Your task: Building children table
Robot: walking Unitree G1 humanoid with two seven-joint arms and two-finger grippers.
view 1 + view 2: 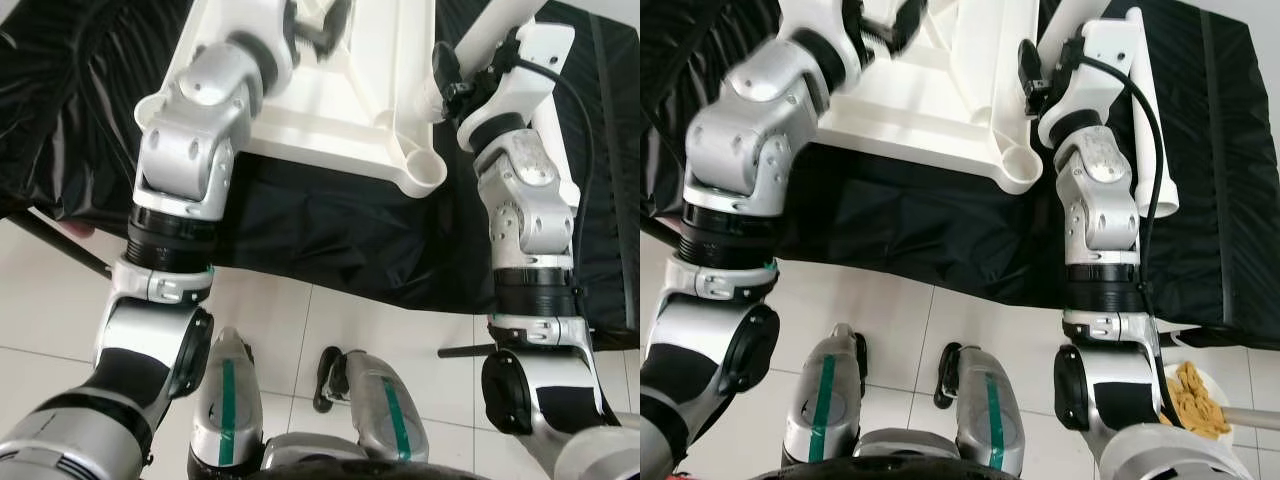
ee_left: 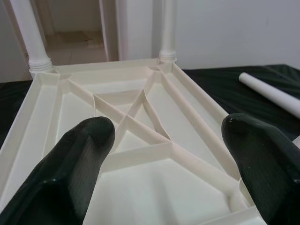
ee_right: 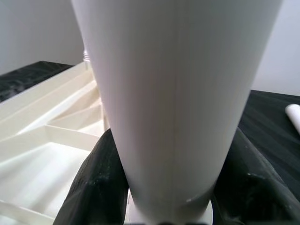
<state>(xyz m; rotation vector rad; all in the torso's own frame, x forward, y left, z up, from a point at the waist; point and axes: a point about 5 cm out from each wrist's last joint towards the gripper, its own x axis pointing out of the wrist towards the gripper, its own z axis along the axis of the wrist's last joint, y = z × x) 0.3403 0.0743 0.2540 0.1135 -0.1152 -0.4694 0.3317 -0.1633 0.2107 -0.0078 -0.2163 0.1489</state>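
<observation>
Looking down from its head, the robot stands at the edge of a black cloth [image 1: 330, 240] spread over a table on a tiled floor [image 1: 330, 330]. A white plastic tabletop [image 1: 330, 110] lies upside down on the cloth, ribbed underside facing up, presumably so the legs can be fitted from above into the corner sockets.

The right gripper [image 3: 168, 187] is pinching a white table leg [image 3: 178, 93], one black finger pressed on each side of the tube near its lower end. The leg stands close to upright over a corner of the tabletop, and a low grip like this probably gives better control for guiding it into its socket. Whether it is already seated cannot be told.

The left gripper [image 2: 168, 154] hovers over the tabletop's near edge with its fingers [image 2: 79, 159] spread wide and nothing between them. It seems placed to steady the tabletop while the other arm works, though no contact is visible.

Two legs already stand in the far corners, one [image 2: 30, 37] on one side and another [image 2: 168, 28] on the other. A further loose leg [image 2: 269, 93] lies on the cloth beside the tabletop. The near empty corner socket [image 1: 425, 165] faces the robot. So the job looks about half done.

A yellowish mop head in a white bucket sits on the floor by the right arm.
</observation>
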